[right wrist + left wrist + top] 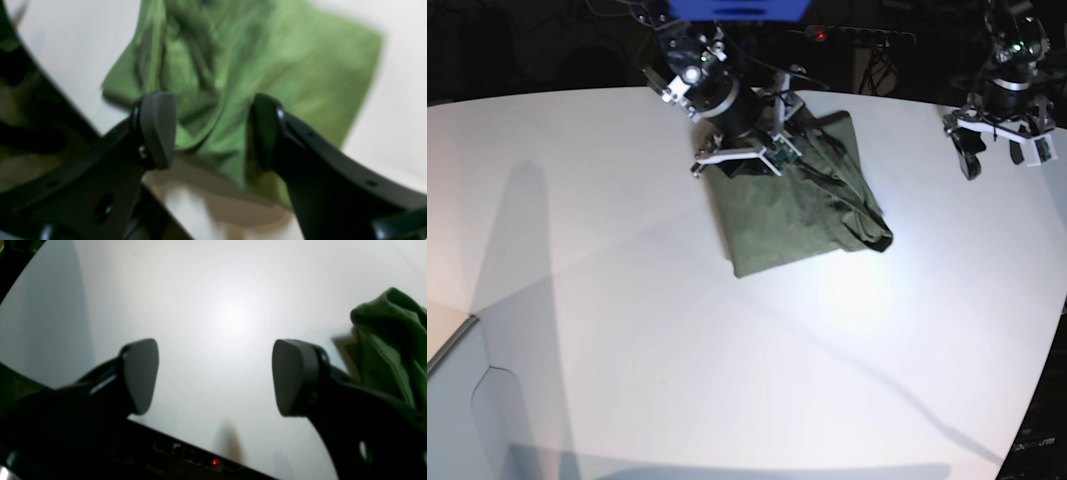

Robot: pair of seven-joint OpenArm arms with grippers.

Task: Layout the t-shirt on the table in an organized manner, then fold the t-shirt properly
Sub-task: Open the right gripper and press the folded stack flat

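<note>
Grippers, two. Right gripper (211, 131): jaws parted, nothing between them, poised above crumpled green cloth; in the base view it stands over the shirt's far-left corner. Left gripper (215, 376): jaws spread wide, empty, over bare white surface, well apart from the shirt toward the table's far right; a bunched green fold shows at the edge of its wrist view.

T-shirt (797, 205), one: olive green, wrinkled, lying in a rough folded oblong on the far middle of the table (677, 340). Long axis runs from the far edge toward the near side, slanting slightly. The near hem edge lies fairly straight; the right side is bunched into a raised fold.

Table, one: white, curved far edge. Broad bare surface lies near, left and right of the shirt.
</note>
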